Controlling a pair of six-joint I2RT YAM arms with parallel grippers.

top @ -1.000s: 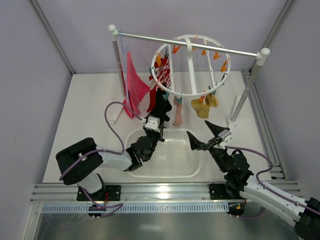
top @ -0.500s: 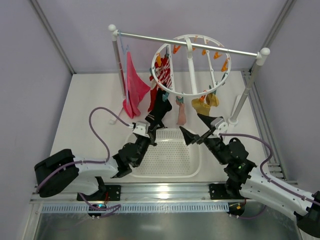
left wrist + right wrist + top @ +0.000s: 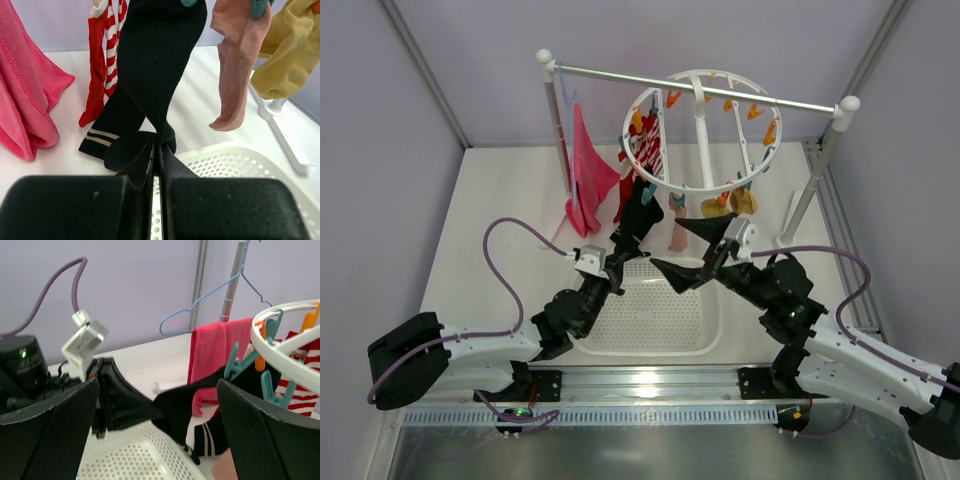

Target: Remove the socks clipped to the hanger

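The white ring hanger (image 3: 703,140) hangs from the rack rail with the socks clipped round it. My left gripper (image 3: 623,252) is shut on the toe end of the black sock (image 3: 160,55), which stretches up to a teal clip (image 3: 232,365). Beside it hang a red-and-white striped sock (image 3: 102,65), a pale pink sock (image 3: 235,65) and a mustard yellow sock (image 3: 290,55). My right gripper (image 3: 665,243) is open and empty. It sits just right of the left gripper, below the hanger's rim (image 3: 280,335), with the stretched black sock (image 3: 185,410) between its fingers' line of sight.
A white perforated basket (image 3: 705,330) lies on the table under both grippers. A magenta-pink cloth (image 3: 585,170) hangs on a blue wire hanger at the rack's left post (image 3: 555,130). The right post (image 3: 820,170) stands at the far right.
The right gripper has swung left and up from beside the basket's right edge to close by the black sock. The left arm has drawn back to the left and up, still gripping the sock.
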